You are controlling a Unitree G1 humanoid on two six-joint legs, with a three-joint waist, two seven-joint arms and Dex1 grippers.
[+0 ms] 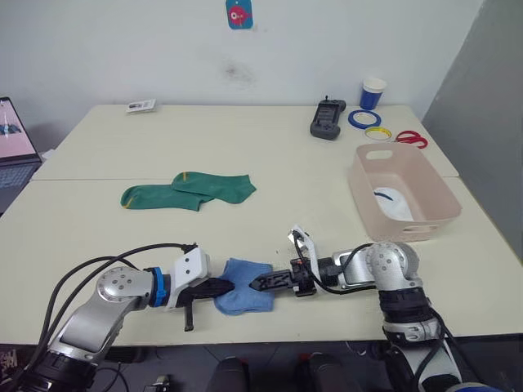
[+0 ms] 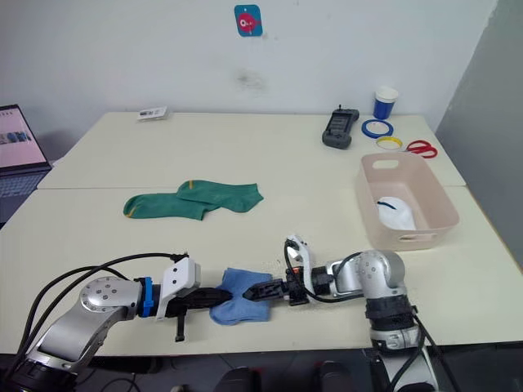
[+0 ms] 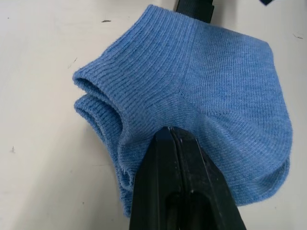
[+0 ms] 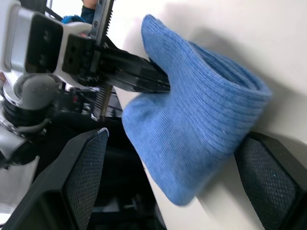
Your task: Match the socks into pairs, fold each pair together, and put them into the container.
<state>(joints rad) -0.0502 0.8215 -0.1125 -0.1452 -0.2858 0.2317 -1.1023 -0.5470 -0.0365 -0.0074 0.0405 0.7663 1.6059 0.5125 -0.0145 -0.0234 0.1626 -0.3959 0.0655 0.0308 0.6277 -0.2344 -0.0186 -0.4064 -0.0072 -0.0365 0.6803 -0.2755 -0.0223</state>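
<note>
A: How far along is the sorting?

B: Roughly a third done, I'd judge. The white pair [image 1: 395, 203] lies inside the tub [image 1: 364, 184], toward its near end. Nothing else is in there.

A: And the blue ones?

B: The blue pair [image 1: 242, 286] sits folded into a compact bundle at the near edge of the table [image 1: 270, 135], well to the left of the tub and nearer the robot. Both grippers are on it.

A: Holding it how?

B: The left gripper [image 1: 219, 286] has its fingers closed together, pinching the fabric at the bundle's left side; the left wrist view shows them pressed tight with the cloth caught at the tips. The right gripper [image 1: 260, 282] meets the bundle from the side nearer the tub. In the right wrist view its two fingers [image 4: 85, 177] stand wide apart with the bundle between them, so it hasn't clamped down.

A: So that fold is finished?

B: It looks finished or close to it. What's left for this pair is the carry over to the tub.

A: The green ones?

B: The green pair [image 1: 188, 191] lies flat and overlapping, further back from the bundle and far left of the tub. They're together but unfolded, so that pair remains to be folded and put in.
</note>
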